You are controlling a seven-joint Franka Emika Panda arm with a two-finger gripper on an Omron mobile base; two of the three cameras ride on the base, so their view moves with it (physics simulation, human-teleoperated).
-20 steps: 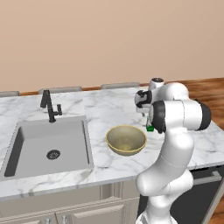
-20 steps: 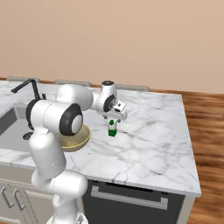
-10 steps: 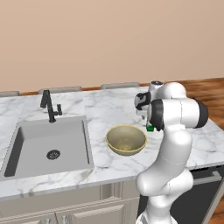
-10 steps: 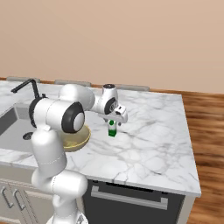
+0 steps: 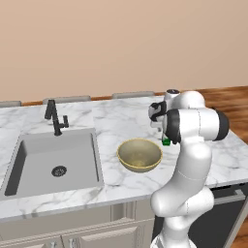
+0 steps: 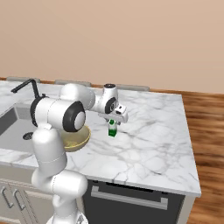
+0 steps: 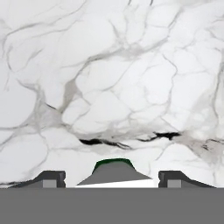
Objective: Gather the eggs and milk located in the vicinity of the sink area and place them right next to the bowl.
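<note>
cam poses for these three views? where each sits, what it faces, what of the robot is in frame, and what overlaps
Left base view: behind-left, looking down over sink, bowl, counter; arm rises lower right, hiding most of the milk.
Right base view: behind-right, same counter; arm rises lower left, gripper over the milk.
Hand view: looks straight down at marble; fingertips flank the green cap.
Shared: both base views show bowl, sink, milk.

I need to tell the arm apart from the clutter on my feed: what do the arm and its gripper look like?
The arm is glossy white, built of rounded, bulbous segments with dark grey to black bands at the joints. The gripper is a small white block with dark patches. Its jaws end in small dark grey tips. No cables or markings can be made out.
</note>
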